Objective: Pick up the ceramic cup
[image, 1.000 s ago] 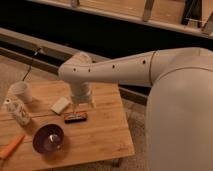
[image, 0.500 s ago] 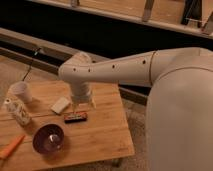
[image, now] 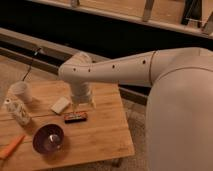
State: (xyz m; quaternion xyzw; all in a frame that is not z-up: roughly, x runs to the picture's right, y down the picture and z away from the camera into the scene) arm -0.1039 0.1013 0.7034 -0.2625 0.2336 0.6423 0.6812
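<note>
The ceramic cup (image: 21,91) is a small plain white cylinder with a wide mouth. It stands upright near the far left of the wooden table (image: 102,134). My gripper (image: 81,103) hangs below the white arm over the middle of the table, well to the right of the cup and high above a dark flat bar (image: 75,117). Nothing shows in it.
A speckled white bottle-shaped container (image: 18,111) lies in front of the cup. A dark purple bowl (image: 48,138) sits at the front, an orange carrot-like object (image: 11,147) at the front left edge, and a pale flat block (image: 60,104) beside the gripper. A dark rail runs behind the table.
</note>
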